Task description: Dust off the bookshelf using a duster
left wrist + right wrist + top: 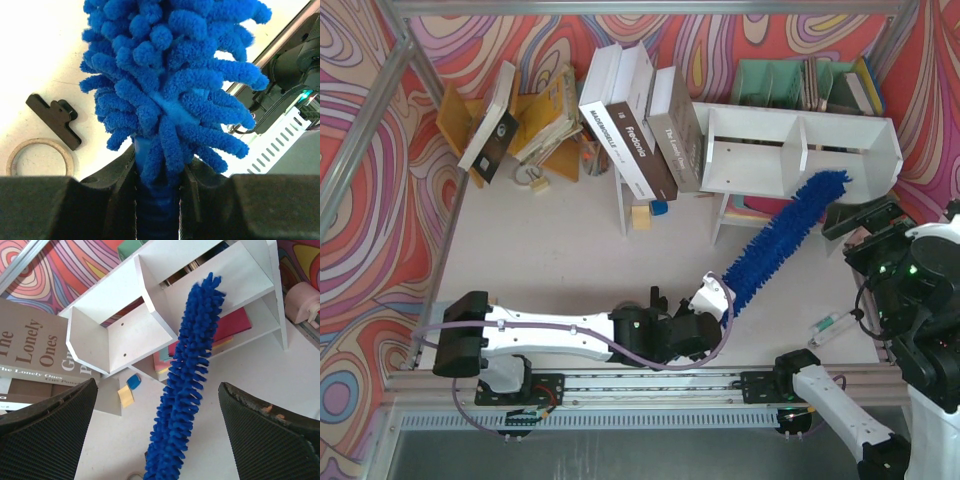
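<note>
Blue duster point(785, 235) is held at its handle end by the left hand point(715, 297), whose two black fingers point(117, 192) press on either side of the slim ribbed blue handle, right where the fluffy head begins. From that grip the chenille head point(170, 85) runs up and to the right across the white counter point(550, 250) and rises toward the far right. Its tip sits at the open front of the right compartment of the white bookshelf point(800, 150), just right of the divider; whether the fibres touch the wood cannot be told.

The right hand point(858, 217) hangs just right of the duster's tip and near the shelf's right end. Its fingers point(50, 432) are spread wide and grip nothing, and the duster point(187, 385) and bookshelf point(120, 330) show in the gap beyond them.

Beside the left hand, on the counter, lie a black clip point(52, 120) and a tan ring point(40, 160). Flat red and pink things point(235, 325) lie beneath the shelf. A book titled "The Lonely Ones" point(30, 355) leans among others at the shelf's left end, with a small blue block point(132, 381) and a yellow block point(125, 396) near it. A teal file organizer point(770, 85) stands behind the shelf.
</note>
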You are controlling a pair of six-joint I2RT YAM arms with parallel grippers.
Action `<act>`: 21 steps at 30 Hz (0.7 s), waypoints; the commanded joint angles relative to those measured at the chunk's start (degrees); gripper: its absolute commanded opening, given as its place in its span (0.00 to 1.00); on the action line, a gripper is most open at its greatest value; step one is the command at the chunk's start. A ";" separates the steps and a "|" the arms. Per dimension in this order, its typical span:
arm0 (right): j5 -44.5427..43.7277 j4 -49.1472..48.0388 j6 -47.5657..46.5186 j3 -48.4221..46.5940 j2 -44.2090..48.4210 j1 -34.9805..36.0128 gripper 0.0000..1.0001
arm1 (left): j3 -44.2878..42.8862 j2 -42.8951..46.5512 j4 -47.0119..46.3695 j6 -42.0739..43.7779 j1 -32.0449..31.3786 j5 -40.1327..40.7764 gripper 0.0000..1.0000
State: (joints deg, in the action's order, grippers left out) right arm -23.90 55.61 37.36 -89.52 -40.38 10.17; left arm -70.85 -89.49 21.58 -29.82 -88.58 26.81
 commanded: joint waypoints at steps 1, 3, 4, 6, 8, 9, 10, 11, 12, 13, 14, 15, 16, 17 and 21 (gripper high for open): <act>0.16 0.28 -0.14 1.71 -0.05 0.32 0.94 | 2.34 2.24 -0.69 0.04 -0.55 1.83 0.00; 0.30 0.11 -0.03 2.37 0.05 0.32 0.94 | 3.67 3.48 -2.12 0.32 -0.78 2.44 0.00; 0.26 0.11 -0.05 2.60 0.07 0.31 0.94 | 3.87 3.65 -1.99 0.60 -0.76 2.40 0.00; 0.26 -0.17 -0.04 2.99 0.09 0.37 0.95 | 3.67 3.54 -1.23 1.31 -0.81 2.33 0.00; 0.17 -0.40 -0.12 3.43 0.07 0.37 0.95 | 3.80 3.45 -1.83 2.28 -1.08 0.81 0.00; 0.21 -0.46 -0.12 3.54 0.10 0.36 0.95 | 3.87 3.38 -2.00 2.76 -1.37 0.53 0.00; 0.25 -0.50 -0.18 3.70 0.00 0.33 0.95 | 3.88 3.39 -2.06 3.51 -1.75 0.45 0.00; 0.24 -0.51 -0.26 3.78 0.00 0.33 0.95 | 3.73 3.36 -1.99 4.33 -2.36 0.58 0.00; 0.23 -0.52 -0.30 3.82 0.06 0.32 0.95 | 3.70 3.47 -2.04 5.42 -3.10 0.75 0.00; 0.04 -0.46 -0.38 3.89 0.04 0.37 0.94 | 3.69 3.57 -2.19 6.34 -3.84 0.93 0.00; -0.08 -0.50 -0.38 3.98 0.11 0.29 0.94 | 3.82 3.76 -2.36 6.73 -4.23 0.70 0.00; -0.16 -0.55 -0.44 4.16 0.19 0.35 0.94 | 3.99 3.92 -2.60 6.79 -4.43 0.15 0.00; -0.16 -0.58 -0.42 4.24 0.33 0.33 0.95 | 4.08 3.98 -2.74 6.87 -4.60 -0.12 0.00; -0.18 -0.59 -0.37 4.38 0.38 0.31 0.95 | 4.08 3.98 -2.98 7.00 -4.81 0.02 0.00; -0.04 -0.50 -0.19 4.81 0.65 0.29 0.95 | 5.02 3.36 -4.09 6.16 -4.93 2.20 0.00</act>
State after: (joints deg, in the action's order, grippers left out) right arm -23.73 55.57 37.41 -85.38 -40.25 10.17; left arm -67.24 -87.53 20.84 -24.18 -93.58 26.28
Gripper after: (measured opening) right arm 0.945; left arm 0.346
